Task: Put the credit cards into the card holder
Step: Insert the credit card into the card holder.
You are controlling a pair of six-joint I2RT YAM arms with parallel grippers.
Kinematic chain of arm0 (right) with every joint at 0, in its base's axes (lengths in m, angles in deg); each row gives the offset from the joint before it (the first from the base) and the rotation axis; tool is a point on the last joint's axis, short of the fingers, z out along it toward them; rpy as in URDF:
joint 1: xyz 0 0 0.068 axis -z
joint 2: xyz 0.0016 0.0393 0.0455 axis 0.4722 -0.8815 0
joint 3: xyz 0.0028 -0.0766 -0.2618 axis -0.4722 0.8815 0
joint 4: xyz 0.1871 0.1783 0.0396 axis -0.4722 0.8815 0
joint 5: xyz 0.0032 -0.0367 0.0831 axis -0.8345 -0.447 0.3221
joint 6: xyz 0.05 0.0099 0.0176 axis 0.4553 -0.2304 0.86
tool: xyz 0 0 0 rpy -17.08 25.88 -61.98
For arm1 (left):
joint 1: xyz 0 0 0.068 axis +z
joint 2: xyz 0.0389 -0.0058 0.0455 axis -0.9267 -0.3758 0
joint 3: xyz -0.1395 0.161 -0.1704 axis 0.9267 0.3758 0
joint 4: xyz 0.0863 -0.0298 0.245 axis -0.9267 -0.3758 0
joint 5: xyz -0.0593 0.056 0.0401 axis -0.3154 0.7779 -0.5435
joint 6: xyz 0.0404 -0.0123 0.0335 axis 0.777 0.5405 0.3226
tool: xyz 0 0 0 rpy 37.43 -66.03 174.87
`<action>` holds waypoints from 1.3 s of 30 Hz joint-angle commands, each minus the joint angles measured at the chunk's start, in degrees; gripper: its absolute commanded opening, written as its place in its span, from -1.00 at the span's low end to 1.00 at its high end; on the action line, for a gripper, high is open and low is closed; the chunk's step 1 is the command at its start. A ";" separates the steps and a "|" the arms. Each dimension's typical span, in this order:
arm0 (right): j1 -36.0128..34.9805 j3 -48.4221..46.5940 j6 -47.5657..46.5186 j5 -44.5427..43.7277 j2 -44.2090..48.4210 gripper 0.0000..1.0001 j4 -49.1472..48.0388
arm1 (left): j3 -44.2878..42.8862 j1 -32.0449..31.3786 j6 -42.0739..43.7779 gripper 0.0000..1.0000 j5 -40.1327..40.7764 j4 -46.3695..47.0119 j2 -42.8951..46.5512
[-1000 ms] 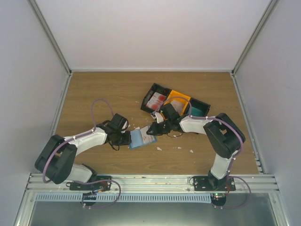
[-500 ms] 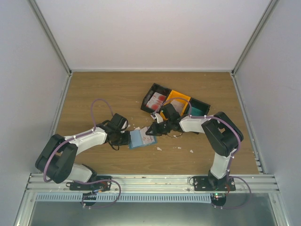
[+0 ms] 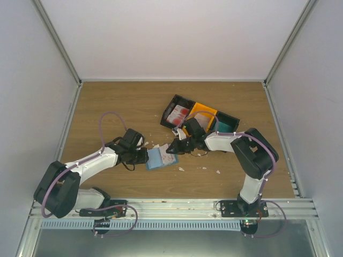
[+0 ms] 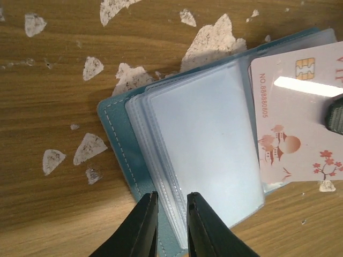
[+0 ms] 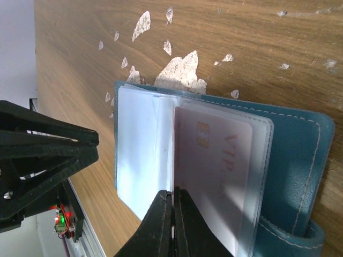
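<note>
Card holder (image 4: pixel 115 134) just below slightly open left end effector (image 4: pixel 171 206), right end effector (image 5: pixel 173 197) clamping credit card (image 4: pixel 297 126)

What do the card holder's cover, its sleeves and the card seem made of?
Cover: probably faux leather, matte teal, stitched along the edge. Sleeves: clear flexible plastic, see-through with sheen. Card: stiff glossy plastic, printed, bright glare beside its chip.

The holder (image 4: pixel 115 136) is teal with pale stitching; the card (image 4: pixel 295 118) is white with red blossoms and a gold chip; the worktop (image 4: pixel 53 214) is brown woodgrain.
</note>
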 commanded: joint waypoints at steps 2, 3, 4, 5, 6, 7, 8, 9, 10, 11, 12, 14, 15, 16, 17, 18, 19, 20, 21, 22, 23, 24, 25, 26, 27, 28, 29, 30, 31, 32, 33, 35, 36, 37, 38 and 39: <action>-0.41 0.69 1.49 0.03 1.70 -0.99 -0.64 | 1.09 -0.22 -0.63 -0.58 -1.10 2.85 1.16; -0.43 0.73 1.69 0.44 1.66 -0.99 -0.64 | 1.32 -0.19 -0.74 -0.57 -1.56 3.27 0.92; -0.44 0.76 2.22 0.60 1.63 -0.99 -0.64 | 1.60 -0.26 -0.84 -0.54 -1.91 3.84 0.52; -0.43 0.89 2.72 0.49 1.57 -0.99 -0.64 | 1.75 -0.21 -0.76 -0.51 -2.28 4.17 -0.09; -0.43 0.97 3.18 0.32 1.53 -0.99 -0.64 | 1.90 -0.20 -0.70 -0.44 -2.42 4.35 -0.90; -0.43 1.03 3.66 0.33 1.33 -0.99 -2.03 | 1.98 -0.20 -0.50 -0.39 -2.60 4.47 -1.75; -0.38 1.22 4.10 0.62 1.01 -0.99 -2.64 | 2.08 -0.19 -0.36 -0.37 -2.69 4.56 -2.65; -0.47 1.42 4.46 1.26 0.63 -0.99 -3.22 | 2.09 -0.21 -0.15 -0.36 -2.89 4.85 -3.35; -0.43 1.50 4.88 1.82 0.30 -0.99 -3.83 | 2.26 -0.19 -0.15 -0.36 -3.13 5.15 -3.91; -0.43 1.67 5.29 2.51 -0.07 -0.99 -4.40 | 2.40 -0.19 -0.15 -0.36 -3.39 5.45 -4.36; -0.43 1.87 5.69 3.13 -0.28 -0.99 -5.07 | 2.52 -0.19 -0.15 -0.36 -3.56 5.69 -4.62; -0.42 2.05 6.39 4.12 -0.26 -0.99 -5.86 | 2.75 -0.19 -0.14 -0.39 -3.35 5.66 -4.84; -0.43 2.13 6.61 4.18 -0.05 -0.99 -5.99 | 2.75 -0.19 -0.13 -0.42 -3.04 5.55 -4.98; -0.43 2.15 6.71 4.05 0.21 -0.99 -5.94 | 2.82 -0.19 -0.15 -0.46 -2.82 5.29 -5.26; -0.45 2.13 6.71 3.80 0.52 -0.99 -5.85 | 2.80 -0.18 -0.11 -0.49 -2.46 5.13 -5.49; -0.43 2.05 6.72 3.60 0.70 -0.99 -5.65 | 2.75 -0.14 -0.13 -0.54 -2.14 4.85 -5.74; -0.43 2.15 6.76 3.25 0.92 -0.99 -5.43 | 2.80 -0.19 -0.15 -0.59 -1.80 4.62 -5.93; -0.43 2.17 6.84 3.01 1.10 -0.99 -5.33 | 2.85 -0.11 -0.15 -0.62 -1.56 4.47 -6.03; -0.43 2.33 6.92 2.71 1.26 -0.99 -5.31 | 2.86 -0.10 -0.17 -0.65 -1.34 4.42 -6.04; -0.43 2.45 7.08 2.47 1.38 -0.99 -5.30 | 2.93 -0.10 -0.23 -0.67 -1.32 4.41 -6.04; -0.43 2.59 7.25 2.29 1.41 -0.99 -5.30 | 2.99 -0.10 -0.24 -0.70 -1.28 4.39 -6.03; -0.45 2.80 7.51 2.11 1.50 -0.99 -5.37 | 3.02 -0.10 -0.24 -0.71 -1.37 4.42 -6.01; -0.43 2.90 7.92 1.82 1.63 -0.99 -5.39 | 3.01 -0.10 -0.24 -0.73 -1.28 4.33 -6.01; -0.43 2.96 8.18 1.33 1.88 -0.99 -5.27 | 3.08 -0.11 -0.24 -0.74 -1.19 4.19 -6.01; -0.43 3.08 8.35 0.70 2.33 -0.99 -5.03 | 3.06 -0.10 -0.24 -0.75 -1.05 4.08 -5.96; -0.40 3.12 8.42 0.02 2.83 -0.99 -4.58 | 3.08 -0.10 -0.18 -0.76 -0.89 3.99 -5.93; -0.27 3.03 8.28 -0.64 3.41 -0.99 -4.13 | 3.11 -0.10 -0.20 -0.76 -0.78 3.94 -5.92; -0.13 2.99 8.27 -1.13 3.98 -0.99 -3.74 | 3.12 -0.10 -0.12 -0.77 -0.71 3.85 -5.91; 0.10 3.02 8.25 -1.42 4.73 -0.99 -3.46 | 3.21 -0.10 -0.15 -0.77 -0.68 3.88 -5.92; 0.30 3.00 8.06 -1.70 5.22 -0.99 -3.07 | 3.19 -0.10 -0.11 -0.77 -0.71 3.90 -5.92; 0.36 2.71 7.61 -1.84 5.56 -0.99 -2.52 | 3.19 -0.10 -0.13 -0.77 -0.65 3.92 -5.85; 0.51 2.28 6.97 -2.04 5.89 -0.99 -1.65 | 3.15 -0.10 -0.07 -0.77 -0.80 3.98 -5.84; 0.54 2.35 7.04 -1.74 5.80 -0.99 -1.72 | 3.13 -0.10 -0.03 -0.77 -0.84 3.95 -5.73; 0.56 2.55 7.34 -1.34 5.56 -0.99 -2.11 | 3.10 -0.10 -0.05 -0.77 -0.92 3.97 -5.65; 0.54 2.88 7.68 -1.03 5.24 -0.99 -2.65 | 3.11 -0.12 -0.13 -0.77 -1.07 4.08 -5.61; 0.52 3.24 7.89 -1.04 4.82 -0.99 -3.07 | 3.23 -0.10 -0.10 -0.77 -1.21 4.17 -5.57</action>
